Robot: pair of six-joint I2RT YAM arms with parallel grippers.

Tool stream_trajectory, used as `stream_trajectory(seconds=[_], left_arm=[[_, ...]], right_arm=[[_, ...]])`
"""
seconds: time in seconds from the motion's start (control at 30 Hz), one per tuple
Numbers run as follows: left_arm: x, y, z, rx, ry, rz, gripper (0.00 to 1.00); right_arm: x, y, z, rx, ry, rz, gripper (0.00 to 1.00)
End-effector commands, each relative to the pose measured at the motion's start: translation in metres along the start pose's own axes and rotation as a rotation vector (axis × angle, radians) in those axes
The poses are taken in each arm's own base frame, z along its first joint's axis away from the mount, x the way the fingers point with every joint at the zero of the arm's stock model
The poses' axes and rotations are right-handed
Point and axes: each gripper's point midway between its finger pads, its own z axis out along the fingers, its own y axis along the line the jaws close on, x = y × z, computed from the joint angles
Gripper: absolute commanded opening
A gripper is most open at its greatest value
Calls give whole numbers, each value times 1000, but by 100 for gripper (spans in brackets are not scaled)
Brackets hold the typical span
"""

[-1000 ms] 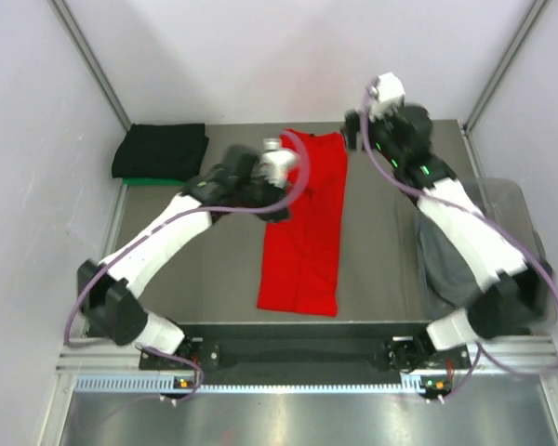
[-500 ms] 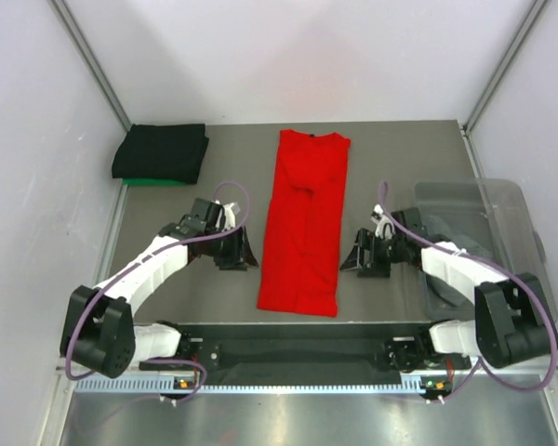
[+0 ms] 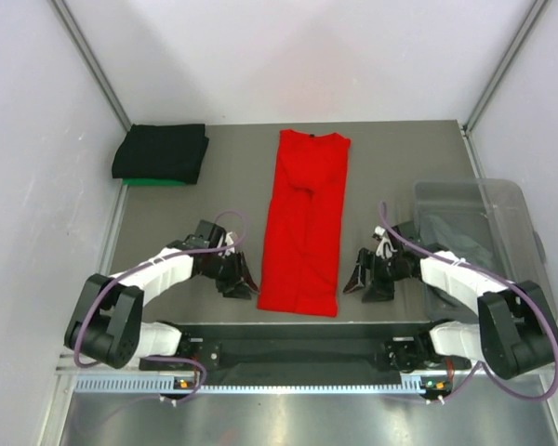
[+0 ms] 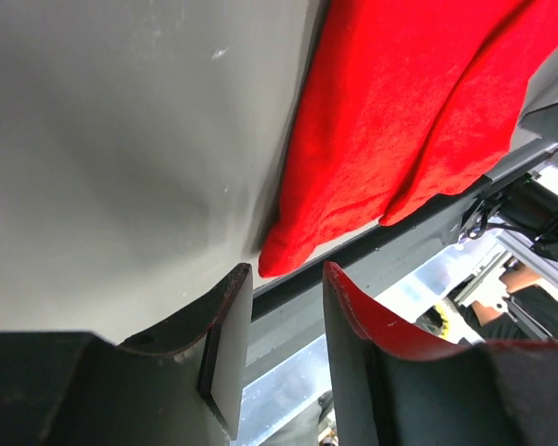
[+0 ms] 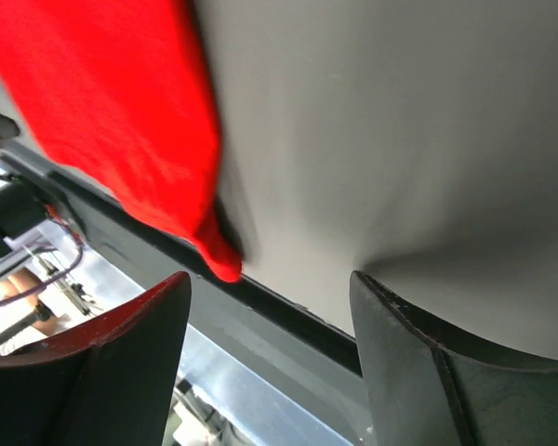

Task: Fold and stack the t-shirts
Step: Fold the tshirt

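A bright red t-shirt (image 3: 302, 223), folded into a long narrow strip, lies in the middle of the table, running from back to front. My left gripper (image 3: 245, 282) is low beside its near left corner, open and empty. In the left wrist view (image 4: 286, 271) that red corner (image 4: 284, 253) lies just ahead of the jaws. My right gripper (image 3: 356, 283) is low beside the near right corner, open wide and empty. In the right wrist view (image 5: 270, 279) the red corner (image 5: 223, 265) lies just ahead of the left finger. A folded black t-shirt (image 3: 160, 150) lies on a green one (image 3: 153, 182) at the back left.
A clear plastic bin (image 3: 502, 190) stands at the right edge with a grey t-shirt (image 3: 456, 243) in it. The grey table (image 3: 195, 214) ends at a dark front rail (image 3: 298, 330) just in front of the red t-shirt's near hem. White walls enclose the table.
My right arm has come back from the red t-shirt's far end and my left from over its middle, and both have dropped low beside its near corners. The red t-shirt has not moved in the last half second.
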Motion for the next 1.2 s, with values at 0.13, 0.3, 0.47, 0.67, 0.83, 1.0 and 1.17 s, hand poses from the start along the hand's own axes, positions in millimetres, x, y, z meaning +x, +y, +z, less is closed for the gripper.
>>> stream_trajectory(seconds=[0.13, 0.3, 0.47, 0.67, 0.83, 1.0, 1.17], left_arm=[[-7, -8, 11, 39, 22, -4, 40], [-7, -7, 16, 31, 27, 12, 38], [0, -8, 20, 29, 44, 29, 38], [3, -10, 24, 34, 52, 41, 34], [6, -6, 26, 10, 65, 44, 32], [7, -8, 26, 15, 69, 43, 28], [12, -10, 27, 26, 78, 53, 26]], right_arm=[[12, 0, 14, 13, 54, 38, 64], [21, 15, 25, -22, 90, 11, 60], [27, 18, 28, -27, 110, 3, 59], [29, 23, 32, -41, 125, 1, 55], [30, 23, 37, -37, 146, 19, 47], [34, 29, 41, -43, 169, -1, 41], [31, 33, 43, -58, 164, -6, 39]])
